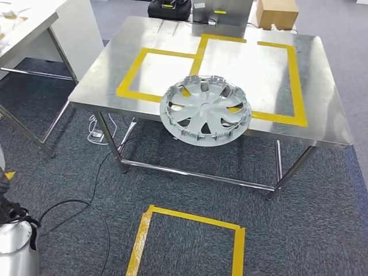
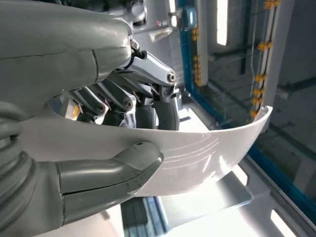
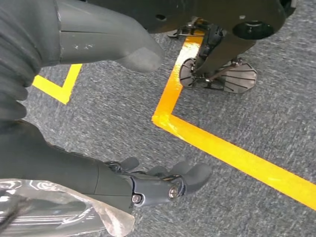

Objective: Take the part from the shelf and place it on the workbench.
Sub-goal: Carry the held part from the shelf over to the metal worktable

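One hubcap, two tables, one box.

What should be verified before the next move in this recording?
1. Left robot hand grips the white part: ok, thumb and fingers pinch its rim.
2. Right robot hand free: ok, it holds nothing.
3. Workbench in view ahead: ok.
4. Hubcap fully over the workbench: not ok, it juts past the near edge.
5. Cable out of the walking path: cannot tell.
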Motion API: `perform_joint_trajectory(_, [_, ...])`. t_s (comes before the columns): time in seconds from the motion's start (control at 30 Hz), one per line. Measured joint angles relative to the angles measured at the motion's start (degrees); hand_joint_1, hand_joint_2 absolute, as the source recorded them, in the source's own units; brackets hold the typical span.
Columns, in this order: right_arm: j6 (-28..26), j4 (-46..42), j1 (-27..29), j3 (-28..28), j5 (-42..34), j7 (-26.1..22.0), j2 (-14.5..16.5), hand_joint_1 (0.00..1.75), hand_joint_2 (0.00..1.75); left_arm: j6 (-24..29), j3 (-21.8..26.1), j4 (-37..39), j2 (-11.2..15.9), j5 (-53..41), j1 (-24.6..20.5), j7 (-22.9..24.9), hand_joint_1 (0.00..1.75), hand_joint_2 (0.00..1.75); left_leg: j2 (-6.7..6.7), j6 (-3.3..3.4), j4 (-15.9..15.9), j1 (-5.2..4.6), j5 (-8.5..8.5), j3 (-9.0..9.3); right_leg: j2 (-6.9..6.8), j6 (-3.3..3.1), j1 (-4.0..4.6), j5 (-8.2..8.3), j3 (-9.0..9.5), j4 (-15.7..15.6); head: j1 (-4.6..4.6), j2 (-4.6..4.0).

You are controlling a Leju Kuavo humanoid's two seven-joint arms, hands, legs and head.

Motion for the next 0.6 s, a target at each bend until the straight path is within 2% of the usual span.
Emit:
perform_joint_trajectory(0.03, [0.0, 0.0, 0.0, 0.0, 0.0, 0.1, 0.0, 0.0, 1.75, 0.0, -0.1, 0.0, 0.0, 0.0, 0.0, 0.0, 1.75, 1.75, -0.02, -0.38, 0.2, 0.0, -0.03, 0.29, 0.0, -0.29, 0.08, -0.52, 0.55, -0.1, 0.0, 0.0])
perform_joint_trajectory(0.07, [0.0, 0.0, 0.0, 0.0, 0.0, 0.1, 0.0, 0.0, 1.75, 0.0, -0.1, -0.1, 0.1, 0.0, 0.0, 0.0, 1.75, 1.75, 0.02, -0.73, 0.8, 0.03, 0.14, 0.31, 0.02, -0.61, 0.0, -0.37, 1.32, -0.5, -0.02, 0.0])
perform_joint_trajectory(0.1, [0.0, 0.0, 0.0, 0.0, 0.0, 0.1, 0.0, 0.0, 1.75, 0.0, -0.2, -0.1, 0.1, 0.0, 0.0, 0.1, 1.75, 1.75, 0.08, -1.02, 2.1, 0.05, 0.57, 0.01, 0.02, -0.93, -0.13, -0.41, 2.03, -0.9, -0.04, 0.0])
perform_joint_trajectory(0.13, [0.0, 0.0, -0.1, 0.0, 0.0, 0.1, 0.1, 0.0, 1.75, 0.0, -0.3, -0.1, 0.2, 0.0, 0.0, 0.1, 1.75, 1.75, 0.13, -1.34, 4.4, 0.08, 0.7, -1.12, 0.0, -1.23, -0.3, -0.63, 2.82, -1.2, -0.11, 0.0])
perform_joint_trajectory(0.17, [0.0, 0.0, -0.2, 0.0, 0.0, 0.1, 0.1, 0.0, 1.75, 0.0, -0.3, -0.1, 0.3, 0.0, -0.1, 0.2, 1.75, 1.75, 0.18, -1.66, 7.6, 0.16, 0.2, -2.87, 0.03, -1.48, -0.48, -0.93, 3.57, -1.5, -0.2, 0.0])
perform_joint_trajectory(0.23, [0.0, 0.0, -0.3, 0.0, 0.0, 0.2, 0.1, 0.0, 1.75, 0.0, -0.3, -0.1, 0.5, 0.1, -0.1, 0.2, 1.75, 1.75, 0.22, -2.29, 13.9, 0.46, -2.83, -7.26, 0.1, -1.73, -0.56, -1.85, 4.71, -1.7, -0.31, 0.0])
perform_joint_trajectory(0.27, [0.0, 0.0, -0.2, 0.0, 0.0, 0.2, 0.1, 0.0, 1.75, 0.0, -0.3, -0.1, 0.6, 0.1, 0.0, 0.3, 1.75, 1.75, 0.23, -2.53, 15.8, 0.64, -4.47, -9.14, 0.15, -1.71, -0.59, -2.39, 5.29, -1.7, -0.3, 0.0])
perform_joint_trajectory(0.3, [0.0, 0.0, -0.1, 0.0, 0.0, 0.2, 0.1, 0.0, 1.75, 0.0, -0.3, -0.1, 0.7, 0.1, 0.1, 0.3, 1.75, 1.75, 0.25, -2.71, 16.3, 0.8, -5.23, -10.39, 0.21, -1.63, -0.63, -2.94, 5.97, -1.7, -0.3, 0.0])
perform_joint_trajectory(0.33, [0.0, 0.0, -0.1, 0.0, 0.0, 0.2, 0.1, 0.0, 1.75, 0.0, -0.3, -0.1, 0.7, 0.1, 0.1, 0.3, 1.75, 1.75, 0.28, -2.84, 15.0, 0.94, -4.51, -10.86, 0.26, -1.5, -0.7, -3.54, 6.76, -1.7, -0.3, 0.0])
perform_joint_trajectory(0.37, [0.0, 0.0, -0.1, 0.0, 0.1, 0.2, 0.1, 0.0, 1.75, 0.0, -0.3, -0.1, 0.8, 0.1, 0.1, 0.3, 1.75, 1.75, 0.33, -2.92, 12.2, 1.05, -2.27, -10.65, 0.31, -1.3, -0.8, -4.18, 7.64, -1.7, -0.3, 0.0])
perform_joint_trajectory(0.4, [0.0, 0.0, -0.1, 0.0, 0.1, 0.2, 0.1, 0.0, 1.75, 0.0, -0.3, -0.1, 0.8, 0.1, 0.1, 0.3, 1.75, 1.75, 0.42, -3.01, 8.6, 1.16, 1.07, -10.05, 0.32, -0.98, -0.91, -4.84, 8.24, -1.7, -0.32, 0.0])
perform_joint_trajectory(0.47, [0.0, 0.0, -0.2, 0.0, 0.1, 0.2, 0.1, 0.0, 1.75, 0.0, -0.4, 0.0, 1.0, 0.1, 0.1, 0.4, 1.75, 1.75, 0.72, -2.74, 3.3, 1.11, 4.91, -9.01, 0.42, -0.14, -0.93, -6.16, 9.36, -1.6, -0.37, 0.0])
perform_joint_trajectory(0.5, [0.0, 0.0, -0.2, 0.0, 0.1, 0.2, 0.1, 0.0, 1.75, 0.0, -0.5, 0.0, 1.0, 0.1, 0.1, 0.5, 1.75, 1.75, 0.81, -2.4, 2.3, 1.06, 5.61, -8.77, 0.42, 0.3, -0.86, -6.62, 9.63, -1.6, -0.39, 0.0])
perform_joint_trajectory(0.53, [0.0, 0.0, -0.3, 0.0, 0.1, 0.2, 0.0, 0.0, 1.75, 0.0, -0.5, 0.0, 1.0, 0.1, 0.1, 0.6, 1.75, 1.75, 0.82, -1.93, 2.3, 0.97, 5.23, -8.67, 0.43, 0.74, -0.78, -6.78, 10.14, -1.5, -0.41, 0.0])
perform_joint_trajectory(0.6, [0.1, 0.0, -0.3, 0.0, 0.2, 0.1, 0.0, 0.0, 1.75, 0.0, -0.7, 0.0, 1.0, 0.1, 0.0, 0.7, 1.75, 1.75, 0.66, -1.04, 2.1, 1.07, 5.69, -8.09, 0.31, 1.37, -0.81, -6.78, 10.1, -0.8, -0.41, 0.0])
